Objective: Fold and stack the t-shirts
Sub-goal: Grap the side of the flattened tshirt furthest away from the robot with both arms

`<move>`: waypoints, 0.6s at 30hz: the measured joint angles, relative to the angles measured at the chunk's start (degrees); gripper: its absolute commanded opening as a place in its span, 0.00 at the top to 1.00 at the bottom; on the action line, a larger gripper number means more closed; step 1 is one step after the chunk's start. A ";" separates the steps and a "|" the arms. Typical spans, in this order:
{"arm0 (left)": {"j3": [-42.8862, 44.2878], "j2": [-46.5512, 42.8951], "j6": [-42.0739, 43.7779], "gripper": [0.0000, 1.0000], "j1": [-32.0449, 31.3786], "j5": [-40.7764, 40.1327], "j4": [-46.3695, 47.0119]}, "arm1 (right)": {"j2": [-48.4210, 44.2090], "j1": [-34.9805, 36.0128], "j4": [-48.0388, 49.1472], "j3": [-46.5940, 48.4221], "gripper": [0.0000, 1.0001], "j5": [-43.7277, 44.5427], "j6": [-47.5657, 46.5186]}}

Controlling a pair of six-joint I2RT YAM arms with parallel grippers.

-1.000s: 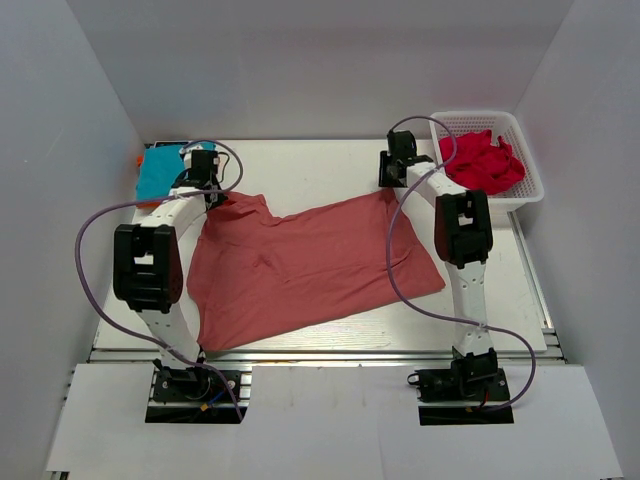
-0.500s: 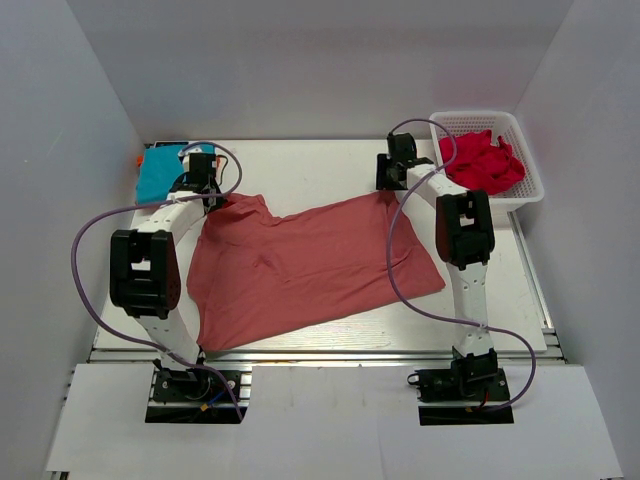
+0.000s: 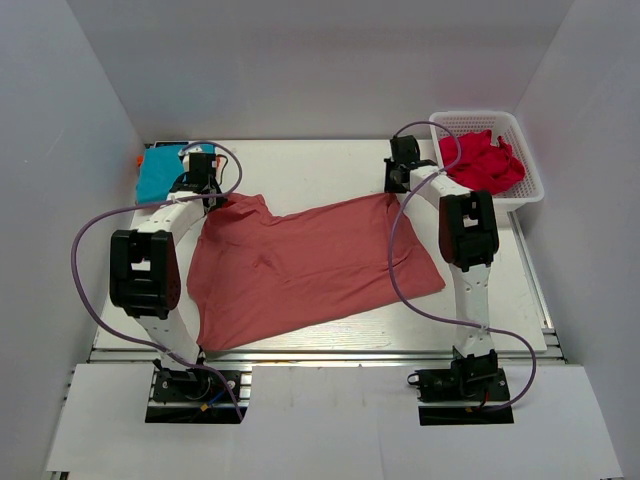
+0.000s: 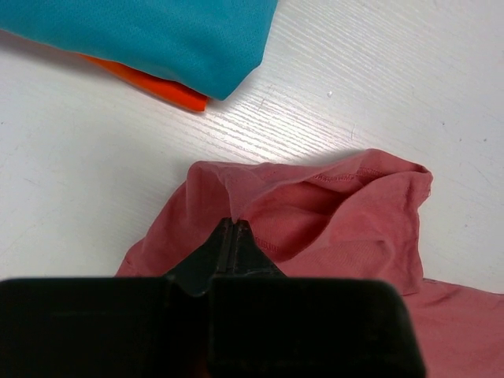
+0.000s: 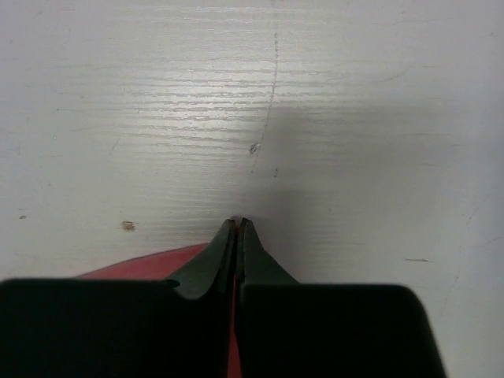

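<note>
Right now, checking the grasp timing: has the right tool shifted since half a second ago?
Yes: the right tool shifted slightly, now shut on the salmon t-shirt.

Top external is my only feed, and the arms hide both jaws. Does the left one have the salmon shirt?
Observer: Yes. The left wrist view shows the left jaws shut on a raised fold of the salmon shirt.
Operator: And the right?
Observer: The right wrist view shows the right jaws shut at the shirt's edge, with red cloth between them.
Operator: Is the teal shirt clear of that fold?
Observer: Yes, bare table lies between the teal shirt and the fold.
</note>
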 measured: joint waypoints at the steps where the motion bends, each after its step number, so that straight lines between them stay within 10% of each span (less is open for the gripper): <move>1: 0.00 0.00 0.00 1.00 0.00 0.00 0.13 | 0.00 0.02 0.07 -0.02 1.00 -0.13 -0.09; 18: -0.63 -2.60 -0.04 1.00 0.00 -0.24 0.02 | -1.09 0.15 11.02 0.70 1.00 -7.61 -5.01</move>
